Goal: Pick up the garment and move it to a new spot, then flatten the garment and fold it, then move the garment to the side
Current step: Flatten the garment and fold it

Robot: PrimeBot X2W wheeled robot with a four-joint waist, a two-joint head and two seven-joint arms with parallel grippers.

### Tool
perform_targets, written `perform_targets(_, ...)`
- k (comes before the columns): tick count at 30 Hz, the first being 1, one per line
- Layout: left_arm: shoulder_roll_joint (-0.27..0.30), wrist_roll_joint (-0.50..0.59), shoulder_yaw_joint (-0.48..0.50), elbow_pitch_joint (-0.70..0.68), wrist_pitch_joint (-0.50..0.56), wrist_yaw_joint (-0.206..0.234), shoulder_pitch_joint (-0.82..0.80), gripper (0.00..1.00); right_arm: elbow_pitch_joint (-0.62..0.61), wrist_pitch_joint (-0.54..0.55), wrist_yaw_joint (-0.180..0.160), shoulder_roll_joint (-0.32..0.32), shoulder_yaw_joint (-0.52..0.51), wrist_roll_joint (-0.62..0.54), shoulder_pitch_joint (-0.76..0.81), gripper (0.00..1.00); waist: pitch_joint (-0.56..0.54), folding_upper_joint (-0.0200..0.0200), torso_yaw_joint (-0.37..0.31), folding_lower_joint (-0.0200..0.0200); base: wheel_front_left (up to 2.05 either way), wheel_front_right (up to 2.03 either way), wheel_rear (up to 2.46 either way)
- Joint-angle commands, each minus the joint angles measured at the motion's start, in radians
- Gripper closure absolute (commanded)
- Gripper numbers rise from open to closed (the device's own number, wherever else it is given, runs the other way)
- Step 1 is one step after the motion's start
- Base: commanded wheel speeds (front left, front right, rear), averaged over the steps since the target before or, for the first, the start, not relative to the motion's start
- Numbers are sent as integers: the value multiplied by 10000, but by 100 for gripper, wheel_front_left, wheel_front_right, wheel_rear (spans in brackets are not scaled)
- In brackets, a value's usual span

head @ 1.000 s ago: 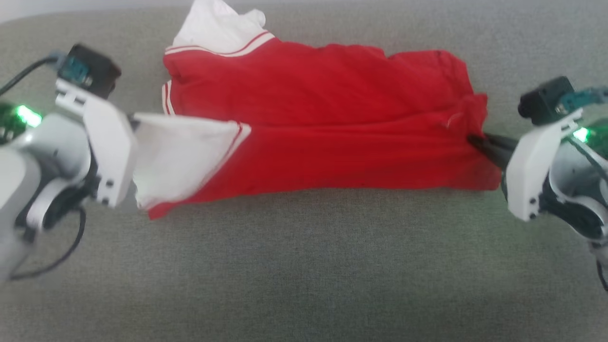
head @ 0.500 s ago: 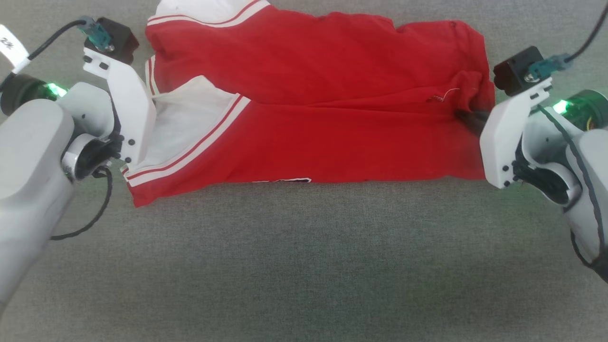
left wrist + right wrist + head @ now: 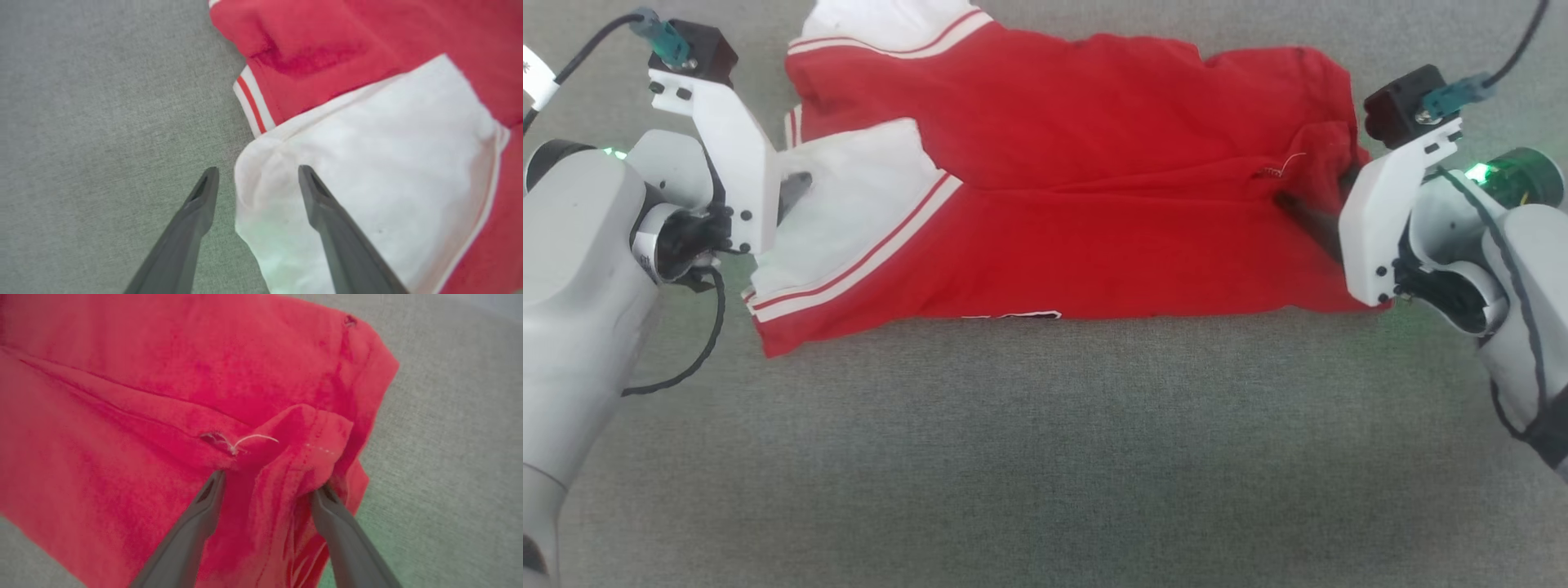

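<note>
Wrist views: parted jaws straddle the garment (image 3: 367, 171).

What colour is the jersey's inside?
White; the jersey shows it best in the left wrist view.

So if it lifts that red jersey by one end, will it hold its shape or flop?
Probably flop: the jersey lies in soft folds and creases. Likely light: thin cloth, one corner flipped white side up. Pushed, it may bunch rather than slide; cloth sits gathered in the open right gripper.
</note>
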Motion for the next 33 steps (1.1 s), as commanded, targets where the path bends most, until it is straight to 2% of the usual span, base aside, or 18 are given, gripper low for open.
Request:
perform_targets(1,6,-63,31,16,-48,37,-106,0,-33,-124,-14,-34,-67,12,70,0,-90,0,50,0,0,0,0)
perform_targets(5,89,-224,171,-225,-30,244,54,0,-221,-691,-14,-185,-383,-64,287,0,-365,0,156,0,0,0,0)
perform_targets(10,381,-359,241,-1070,108,602,537,0,-547,-1736,-12,-349,-1257,-407,773,0,-704,0,321,0,0,0,0)
perform_targets(16,890,-658,260,-2857,669,1409,1510,0,-1123,-3145,-12,-207,-2872,-1402,1565,0,-1000,0,528,0,0,0,0)
perform_targets(20,1377,-777,194,-4275,1105,2125,2285,0,-1716,-3779,-12,131,-4105,-2296,2142,0,-1087,0,572,0,0,0,0)
perform_targets(26,2030,-1024,253,-6148,1486,3183,3393,0,-2974,-4149,-11,1060,-5931,-3492,3070,0,-1134,0,463,0,0,0,0)
perform_targets(31,2381,-1205,425,-6749,1403,3772,4013,0,-4308,-3833,-9,1898,-6942,-4193,3856,0,-1026,0,148,0,0,0,0)
perform_targets(33,2404,-1278,502,-6625,1342,3858,4117,0,-4662,-3663,-8,2070,-7073,-4353,4057,0,-966,0,19,0,0,0,0)
